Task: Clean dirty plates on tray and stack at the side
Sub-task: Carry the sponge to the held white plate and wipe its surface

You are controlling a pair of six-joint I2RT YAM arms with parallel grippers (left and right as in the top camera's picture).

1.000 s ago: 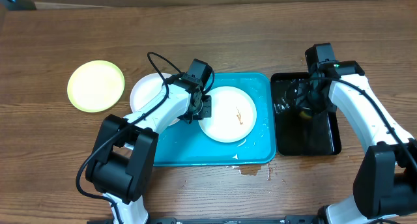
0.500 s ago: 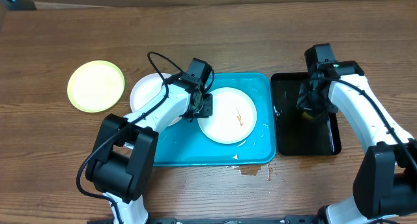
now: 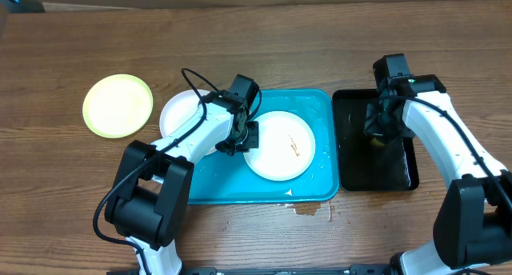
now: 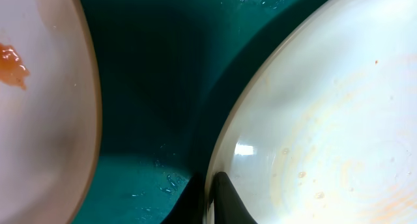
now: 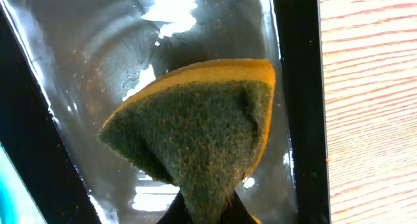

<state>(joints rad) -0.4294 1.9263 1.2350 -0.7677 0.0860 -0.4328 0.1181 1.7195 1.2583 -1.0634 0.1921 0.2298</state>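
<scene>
While the left claw (image 3: pixel 243 140) stays clamped on the rim of the white plate (image 3: pixel 284 147), it has slid slightly on the tray (image 3: pixel 216 183); the right wrist view shows the right claw (image 5: pixel 205 214) pinching a sponge (image 5: pixel 195 126).

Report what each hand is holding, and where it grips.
Left hand pinches the white plate at its left rim; right hand pinches the sponge at one narrow end.
</scene>
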